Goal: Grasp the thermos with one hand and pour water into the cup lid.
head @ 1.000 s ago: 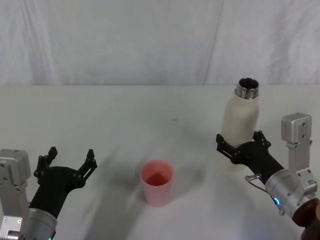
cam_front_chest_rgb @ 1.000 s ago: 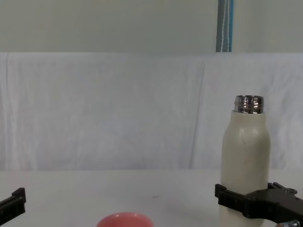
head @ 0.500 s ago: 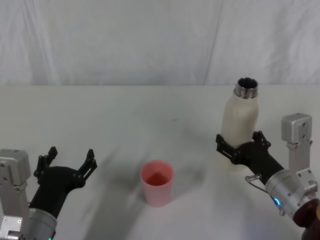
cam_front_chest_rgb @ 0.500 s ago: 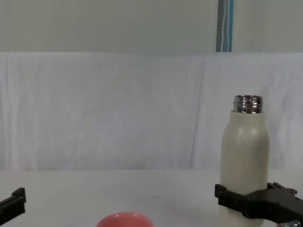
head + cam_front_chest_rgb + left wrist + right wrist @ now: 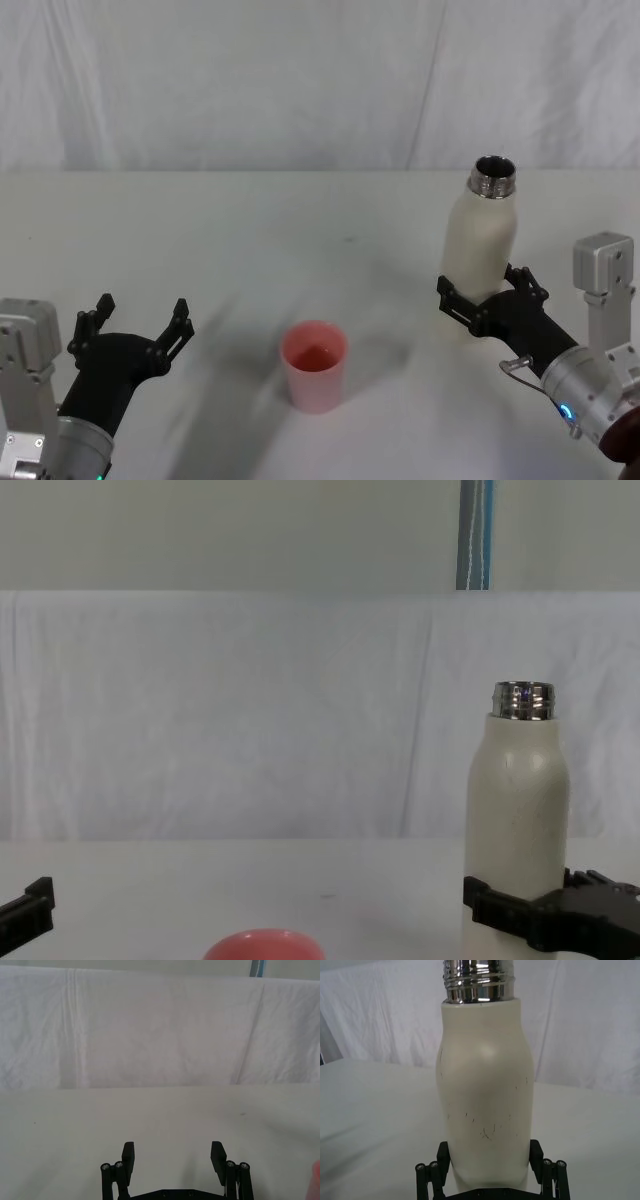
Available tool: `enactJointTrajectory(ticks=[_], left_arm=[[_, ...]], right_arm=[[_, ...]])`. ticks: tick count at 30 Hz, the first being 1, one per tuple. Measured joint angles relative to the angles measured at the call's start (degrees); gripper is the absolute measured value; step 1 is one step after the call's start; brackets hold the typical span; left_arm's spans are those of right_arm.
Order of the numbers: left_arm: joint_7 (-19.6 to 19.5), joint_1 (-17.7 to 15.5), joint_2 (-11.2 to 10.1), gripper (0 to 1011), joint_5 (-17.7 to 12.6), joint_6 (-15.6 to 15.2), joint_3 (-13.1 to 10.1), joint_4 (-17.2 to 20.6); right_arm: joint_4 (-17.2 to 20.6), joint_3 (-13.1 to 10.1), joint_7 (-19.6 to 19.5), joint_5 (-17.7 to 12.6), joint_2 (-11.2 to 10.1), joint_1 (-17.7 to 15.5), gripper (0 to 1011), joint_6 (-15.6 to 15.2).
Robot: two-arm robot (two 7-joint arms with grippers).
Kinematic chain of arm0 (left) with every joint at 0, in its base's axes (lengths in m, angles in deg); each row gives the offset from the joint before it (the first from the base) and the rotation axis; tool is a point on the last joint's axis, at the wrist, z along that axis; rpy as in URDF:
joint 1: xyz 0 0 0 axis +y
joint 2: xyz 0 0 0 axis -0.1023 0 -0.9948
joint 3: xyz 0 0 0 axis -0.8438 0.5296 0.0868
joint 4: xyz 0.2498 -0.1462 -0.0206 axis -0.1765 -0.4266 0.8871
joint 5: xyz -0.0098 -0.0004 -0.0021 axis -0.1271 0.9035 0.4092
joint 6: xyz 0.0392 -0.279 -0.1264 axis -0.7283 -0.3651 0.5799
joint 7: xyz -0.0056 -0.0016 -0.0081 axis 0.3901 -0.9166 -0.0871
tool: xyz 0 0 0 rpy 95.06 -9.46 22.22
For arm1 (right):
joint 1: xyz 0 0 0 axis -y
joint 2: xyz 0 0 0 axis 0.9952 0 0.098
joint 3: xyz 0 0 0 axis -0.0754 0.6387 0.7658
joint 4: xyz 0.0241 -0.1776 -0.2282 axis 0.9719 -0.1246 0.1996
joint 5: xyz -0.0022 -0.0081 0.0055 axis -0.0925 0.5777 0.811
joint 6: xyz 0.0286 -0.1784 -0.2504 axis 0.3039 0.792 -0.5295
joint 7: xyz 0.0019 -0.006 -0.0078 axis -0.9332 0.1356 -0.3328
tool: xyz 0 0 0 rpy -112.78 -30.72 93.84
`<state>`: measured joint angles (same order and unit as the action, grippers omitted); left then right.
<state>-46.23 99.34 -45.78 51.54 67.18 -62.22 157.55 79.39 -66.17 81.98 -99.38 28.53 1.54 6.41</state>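
The thermos [image 5: 481, 248] stands upright on the right side of the white table, its steel neck open at the top. My right gripper [image 5: 485, 292] is open, with one black finger on each side of the thermos's lower body [image 5: 485, 1100] and close to its walls. The thermos [image 5: 517, 810] rises above those fingers in the chest view. The pink cup lid [image 5: 315, 365] stands upright near the table's front centre, to the left of the thermos, and its rim [image 5: 262, 946] shows low in the chest view. My left gripper [image 5: 135, 318] rests open at the front left, holding nothing [image 5: 172, 1152].
A white cloth hangs as a backdrop behind the table. Bare table lies between the cup lid and the thermos and across the back.
My right gripper has slid slightly back toward me and to the right along the thermos's base. The thermos, cup lid and left gripper have stayed in place.
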Motion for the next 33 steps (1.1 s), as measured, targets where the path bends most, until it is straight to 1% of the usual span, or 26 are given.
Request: enactJointTrajectory(ticks=[11,20,33], left_arm=[[0.0,0.0,0.0,1001,0.0,0.0,0.0,0.0],[0.0,0.0,0.0,1001,0.0,0.0,0.0,0.0],[0.0,0.0,0.0,1001,0.0,0.0,0.0,0.0]], right_arm=[[1.84,-0.43,0.38,-0.53,-1.49,-1.72,1001,-0.43],[3.98,-1.17,-0.33,-0.97,-2.12,-3.96,1001,-0.6],[6.48,-1.38,-0.55,-1.05,-2.81,-5.88,1002,-0.64]])
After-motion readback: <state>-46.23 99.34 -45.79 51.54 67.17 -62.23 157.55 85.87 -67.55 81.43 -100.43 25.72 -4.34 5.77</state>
